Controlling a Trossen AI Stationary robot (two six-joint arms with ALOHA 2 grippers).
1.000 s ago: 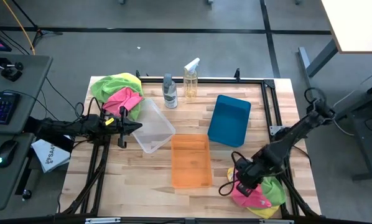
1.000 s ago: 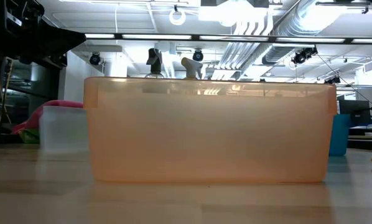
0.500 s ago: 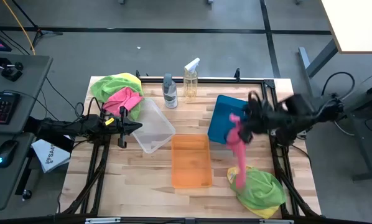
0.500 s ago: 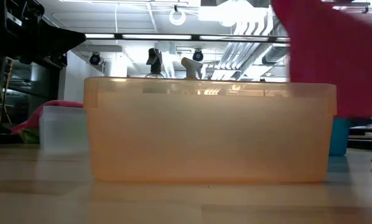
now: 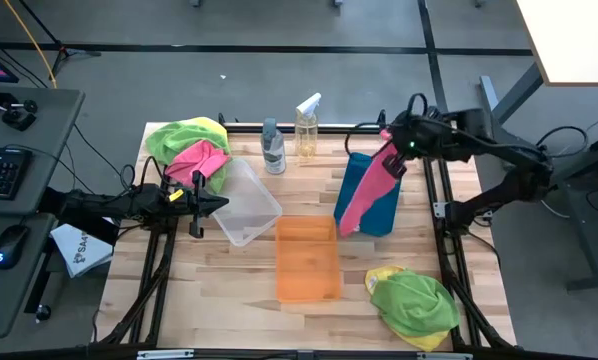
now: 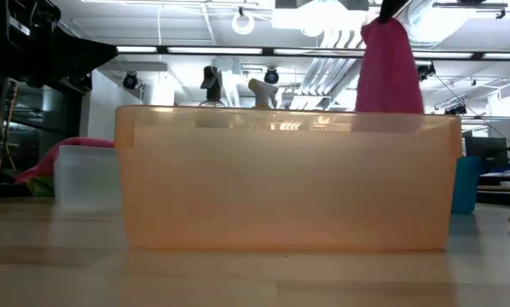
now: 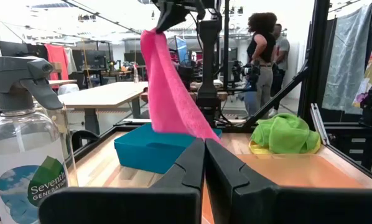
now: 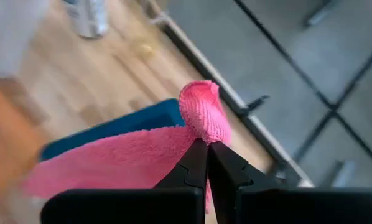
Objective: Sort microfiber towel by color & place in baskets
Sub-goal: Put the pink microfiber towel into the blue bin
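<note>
My right gripper (image 5: 393, 150) is raised over the teal basket (image 5: 377, 172), shut on a pink towel (image 5: 363, 195) that hangs down across it. The low view shows the pink towel (image 6: 390, 70) behind the orange basket (image 6: 285, 179). A green towel on a yellow one (image 5: 415, 301) lies in a pile at the near right corner. More green, pink and yellow towels (image 5: 191, 149) are heaped at the far left corner. My left gripper (image 5: 215, 203) waits shut beside the clear basket (image 5: 247, 204). The orange basket (image 5: 306, 259) sits mid-table. My right gripper pinches a bunched top end of the pink towel (image 8: 202, 127) between its two fingertips, coming from above. The towel hangs slack below the fingers, slanting over the teal basket (image 7: 150, 149). Whether its lower end (image 5: 346, 226) touches the basket cannot be told.
Two bottles (image 5: 272, 147) (image 5: 307, 125) stand at the far edge between the far-left heap and the teal basket. A black frame (image 5: 437, 190) runs along the table's right side. Bare wood lies along the near edge left of the orange basket. People stand in the room beyond.
My right gripper has risen from the near right pile and swung toward the far edge, carrying the pink towel. The towel has been pulled out of the pile, lifted clear, and now hangs over the teal basket. The green and yellow towels stayed in the pile.
</note>
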